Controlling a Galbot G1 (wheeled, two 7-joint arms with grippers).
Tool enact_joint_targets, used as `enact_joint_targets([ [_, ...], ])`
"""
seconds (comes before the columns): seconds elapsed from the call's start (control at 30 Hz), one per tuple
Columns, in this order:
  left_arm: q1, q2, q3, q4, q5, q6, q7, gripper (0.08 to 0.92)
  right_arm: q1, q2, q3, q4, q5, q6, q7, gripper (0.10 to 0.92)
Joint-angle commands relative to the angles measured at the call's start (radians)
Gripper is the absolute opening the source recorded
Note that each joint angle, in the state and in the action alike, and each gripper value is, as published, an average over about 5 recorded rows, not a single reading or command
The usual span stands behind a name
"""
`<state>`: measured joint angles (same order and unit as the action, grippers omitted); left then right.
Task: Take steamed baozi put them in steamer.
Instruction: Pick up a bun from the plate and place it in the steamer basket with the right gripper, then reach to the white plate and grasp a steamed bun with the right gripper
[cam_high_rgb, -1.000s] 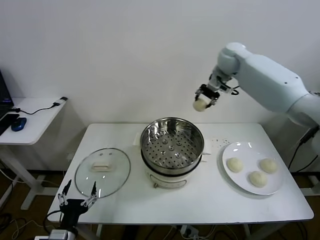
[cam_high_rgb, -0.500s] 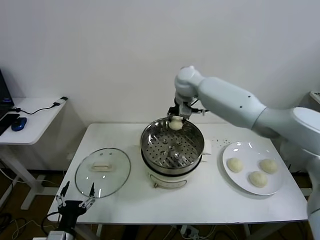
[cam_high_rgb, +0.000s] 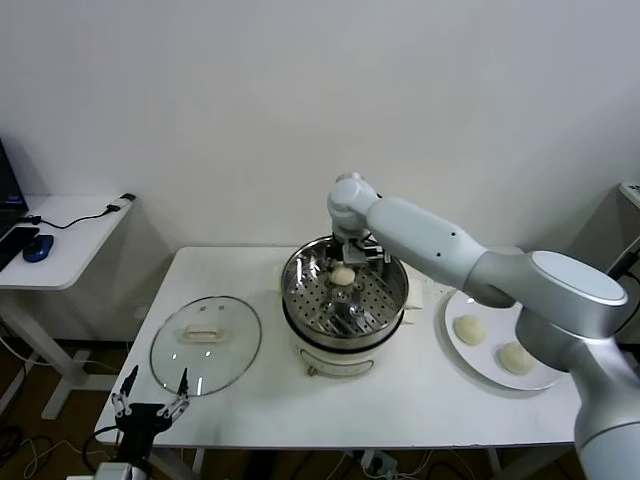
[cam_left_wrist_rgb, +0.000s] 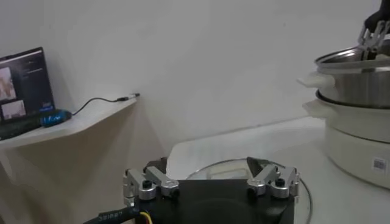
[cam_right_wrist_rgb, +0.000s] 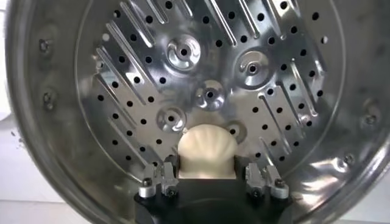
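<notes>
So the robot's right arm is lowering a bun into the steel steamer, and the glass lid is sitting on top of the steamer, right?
Not quite. The glass lid lies flat on the table, apart from the steamer, which is open, as the head view shows. The rest holds: the right end effector has a bun inside the steamer.

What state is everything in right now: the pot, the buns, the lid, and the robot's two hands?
Steamer: uncovered, one bun inside.
Bun in steamer: on the perforated floor, between the right hand's fingers.
Buns on plate: waiting, untouched.
Glass lid: off, flat on the table.
Right hand: over the steamer, around the bun.
Left hand: open, empty, parked by the lid.
</notes>
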<state>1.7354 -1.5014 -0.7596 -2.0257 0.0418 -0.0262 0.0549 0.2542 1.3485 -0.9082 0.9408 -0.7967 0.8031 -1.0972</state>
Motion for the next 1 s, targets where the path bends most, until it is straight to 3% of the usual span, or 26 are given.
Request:
enact_joint_targets([
  [0.03, 0.0, -0.001, 0.001, -0.001, 0.0, 0.0, 0.0, 0.823, -0.014, 0.012, 0.016, -0.004, -0.016, 0.006, -0.003, 0.767],
  [0.23, 0.0, -0.002, 0.005, -0.006, 0.003, 0.002, -0.001, 0.823, 0.078, -0.055, -0.009, 0.074, 0.12, -0.02, -0.031, 0.821],
  [0.4, 0.002, -0.004, 0.013, -0.012, 0.006, 0.002, -0.001, 0.823, 0.193, -0.194, -0.083, 0.17, 0.364, -0.144, -0.047, 0.823],
  [0.5, 0.004, -0.005, 0.018, -0.021, 0.007, 0.004, -0.001, 0.823, 0.295, -0.3, -0.19, 0.212, 0.561, -0.29, -0.039, 0.823],
  [0.67, 0.012, -0.005, 0.024, -0.035, 0.01, 0.004, -0.001, 0.823, 0.502, -0.476, -0.505, 0.265, 1.042, -0.653, 0.05, 0.823],
  [0.73, 0.016, -0.005, 0.027, -0.038, 0.01, 0.003, -0.001, 0.823, 0.542, -0.538, -0.577, 0.282, 1.15, -0.78, 0.083, 0.823],
  [1.0, 0.024, -0.009, 0.04, -0.048, 0.018, 0.002, -0.002, 0.823, 0.396, -0.767, -0.54, 0.284, 1.222, -1.035, 0.048, 0.823],
])
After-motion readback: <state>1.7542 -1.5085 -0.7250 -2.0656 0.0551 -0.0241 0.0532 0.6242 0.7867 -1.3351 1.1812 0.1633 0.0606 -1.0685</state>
